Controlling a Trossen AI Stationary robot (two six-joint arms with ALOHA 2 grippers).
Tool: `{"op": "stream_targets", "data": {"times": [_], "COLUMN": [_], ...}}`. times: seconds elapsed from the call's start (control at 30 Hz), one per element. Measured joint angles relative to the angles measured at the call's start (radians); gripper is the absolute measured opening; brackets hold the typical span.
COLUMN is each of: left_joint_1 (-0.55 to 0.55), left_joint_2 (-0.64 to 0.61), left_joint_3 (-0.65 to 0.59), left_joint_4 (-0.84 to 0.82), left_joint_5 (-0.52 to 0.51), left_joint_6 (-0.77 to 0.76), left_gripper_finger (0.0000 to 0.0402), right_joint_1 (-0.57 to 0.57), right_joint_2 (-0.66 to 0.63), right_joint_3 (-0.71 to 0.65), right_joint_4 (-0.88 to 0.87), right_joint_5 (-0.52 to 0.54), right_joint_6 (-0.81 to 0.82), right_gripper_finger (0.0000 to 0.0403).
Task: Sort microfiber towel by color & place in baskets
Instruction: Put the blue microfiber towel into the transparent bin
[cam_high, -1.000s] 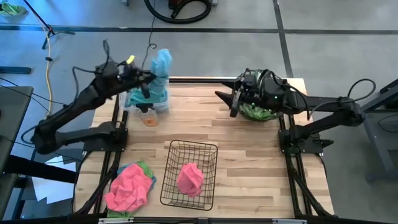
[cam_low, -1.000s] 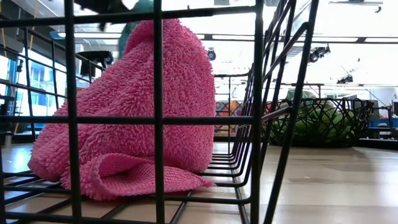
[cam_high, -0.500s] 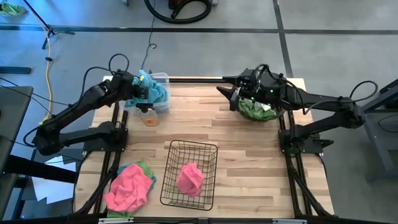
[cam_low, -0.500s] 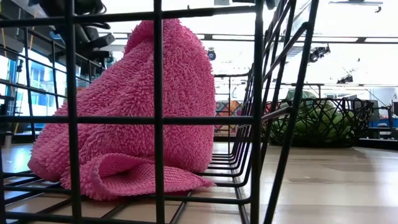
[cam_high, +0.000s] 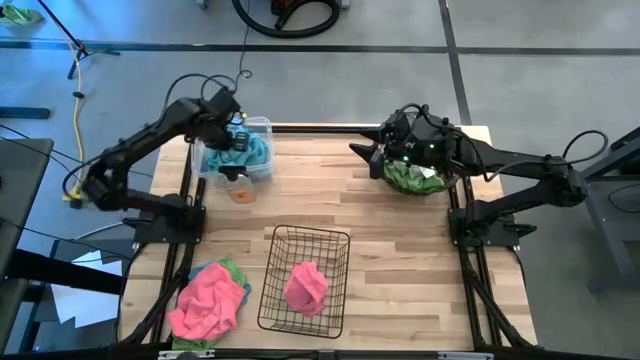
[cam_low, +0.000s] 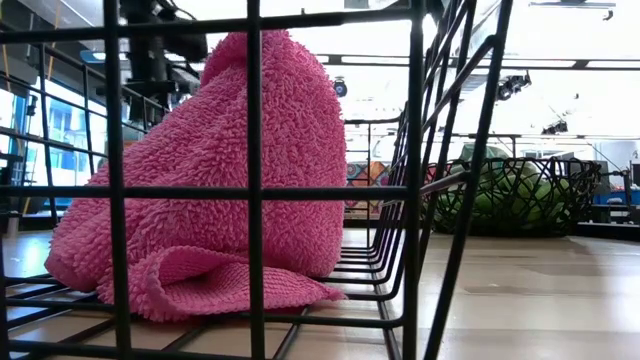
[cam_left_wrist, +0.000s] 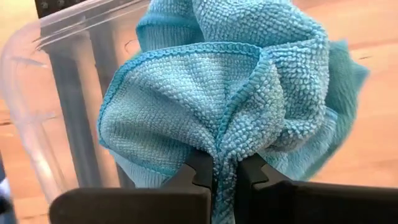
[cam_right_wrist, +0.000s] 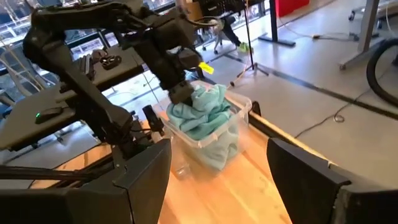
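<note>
My left gripper is down in the clear bin at the table's far left, shut on a light blue towel. That towel is heaped on other blue cloth above the bin's rim. My right gripper is open and holds nothing. It hovers at the left side of the round woven basket, which holds green towels. One pink towel lies in the black wire basket. A pile of pink and green towels lies at the near left corner. My left gripper pinches a bunched fold of the light blue towel between its two fingers, with several gathered layers running into the gap. The fingers come from above, pointing down into the bin. The towel spreads out beyond the fingertips and sits on the blue cloth in the bin.
A small clear container stands on the wood just in front of the clear bin. The black wire basket stands at the near middle, and its bars fill the low view. Bare wood lies between the bin and the round basket.
My left gripper has come down from above the clear bin into it, still shut on the blue towel. The towel hung tall above the bin a second ago and now sits bunched in it. The left arm's elbow has swung in toward the table.
</note>
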Motion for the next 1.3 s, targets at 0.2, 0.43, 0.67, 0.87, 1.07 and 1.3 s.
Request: {"op": "stream_targets", "data": {"times": [0.2, 0.43, 0.67, 0.87, 1.07, 1.3], "left_joint_1": [0.042, 0.067, 0.057, 0.024, 0.033, 0.069], "left_joint_2": [0.167, 0.313, 0.4, 0.407, 0.345, 0.215], "left_joint_3": [0.027, 0.021, 0.022, 0.022, 0.021, 0.021], "left_joint_4": [-0.01, -0.014, 0.03, 0.063, 0.063, 0.034], "left_joint_5": [0.097, 0.172, 0.165, 0.147, 0.147, 0.203], "left_joint_6": [-0.084, -0.142, -0.139, -0.146, -0.147, -0.176], "left_gripper_finger": [0.0001, 0.001, 0.0015, 0.0046, 0.0097, 0.0142], "right_joint_1": [0.0, 0.0, 0.03, 0.042, 0.042, 0.042], "right_joint_2": [0.0, 0.0, 0.0, 0.0, 0.0, 0.0], "right_joint_3": [-0.001, -0.001, -0.001, -0.001, -0.001, -0.001], "right_joint_4": [-0.016, -0.027, -0.035, -0.034, -0.034, -0.032], "right_joint_5": [-0.041, -0.135, -0.14, -0.14, -0.14, -0.14], "right_joint_6": [0.078, 0.148, 0.16, 0.156, 0.155, 0.152], "right_gripper_finger": [0.0262, 0.0262, 0.0262, 0.0262, 0.0262, 0.0262]}}
